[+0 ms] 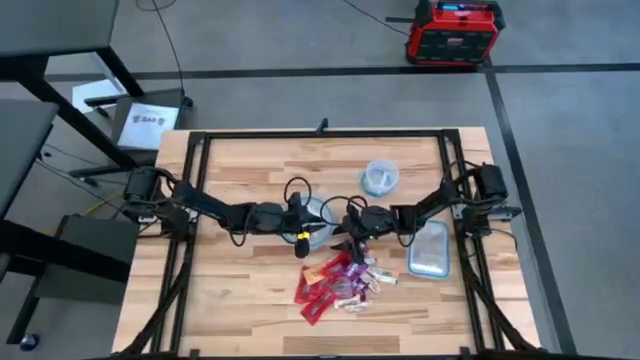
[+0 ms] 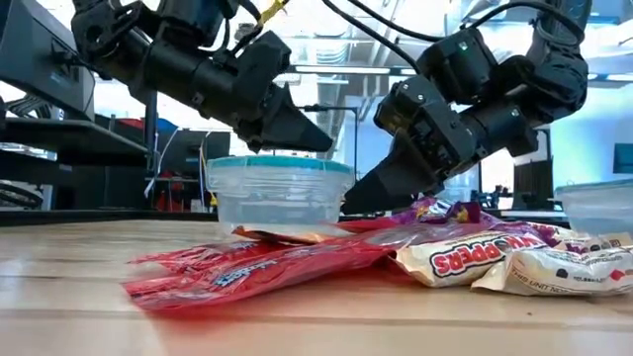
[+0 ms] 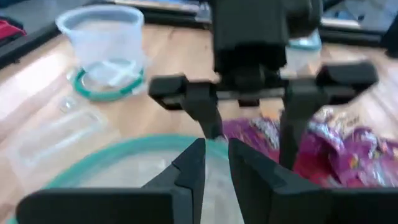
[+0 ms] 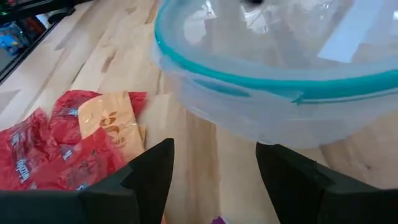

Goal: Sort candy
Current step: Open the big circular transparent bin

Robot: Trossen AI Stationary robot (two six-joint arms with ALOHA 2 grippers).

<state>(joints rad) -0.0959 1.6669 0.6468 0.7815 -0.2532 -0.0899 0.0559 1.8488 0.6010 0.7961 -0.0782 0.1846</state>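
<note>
The candy (image 1: 338,280) lies in a loose pile of red, purple and whitish wrappers on the wooden table, toward its near edge. The same candy (image 2: 297,262) shows up close in the low view. A clear round bowl with a teal rim (image 1: 322,225) stands just behind the pile. My left gripper (image 3: 216,165) hovers above this bowl's rim (image 3: 93,165), fingers a narrow gap apart, nothing between them. My right gripper (image 4: 214,168) is open and slants down toward the table's left. It is over bare wood between the bowl (image 4: 267,81) and the red and orange candy (image 4: 68,143).
A second clear bowl (image 1: 380,177) stands farther back, toward the right. A clear rectangular tub (image 1: 430,248) lies to the right of the pile. Black frame rails run along the table's left, right and far sides.
</note>
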